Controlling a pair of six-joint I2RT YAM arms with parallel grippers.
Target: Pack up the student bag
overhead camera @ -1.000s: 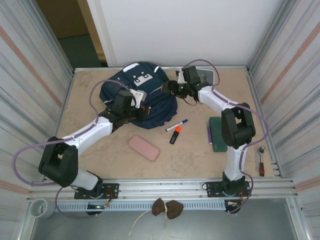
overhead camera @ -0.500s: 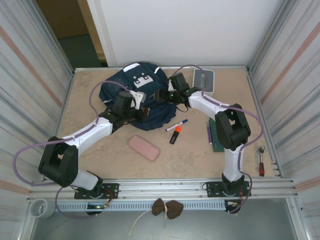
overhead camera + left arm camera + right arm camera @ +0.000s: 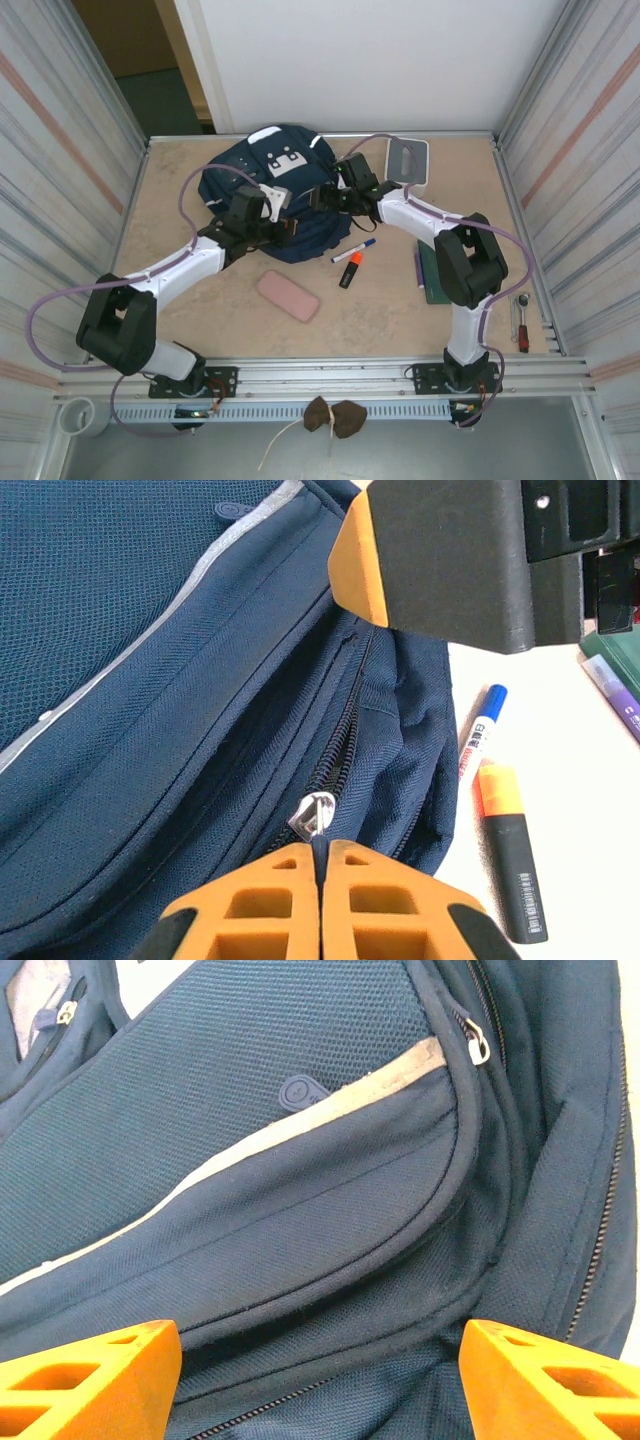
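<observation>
The beige table [image 3: 200, 310] is carrying everything, and the student bag [image 3: 260, 180], navy with white patches, is lying flat on its far part, left of the middle. It is the biggest item here.

A dark green book [image 3: 432, 270] is lying well to the right of the bag, on its near side. A white-grey box [image 3: 408, 160] is sitting to the right of the bag, level with its far end. A pink case [image 3: 287, 296] is resting just off the bag's near edge, apart from it.

The right gripper [image 3: 322, 195] is hanging over the bag's right half. In its wrist view its fingers are standing wide apart [image 3: 320, 1380] with nothing between them, above the front pocket and the pale stripe.

The left gripper [image 3: 285, 228] is working at the bag's near right edge, its jaws pressing together [image 3: 322, 880].

An orange-and-black highlighter [image 3: 348, 270] is lying just beside the bag's near right corner. A blue-capped marker [image 3: 354, 250] is lying between it and the bag, close to the fabric. A small red-handled wrench [image 3: 521, 320] is lying far to the right of the bag.

The silver zipper pull [image 3: 312, 815] on the bag's side zip is being pinched by the left gripper's tips.
</observation>
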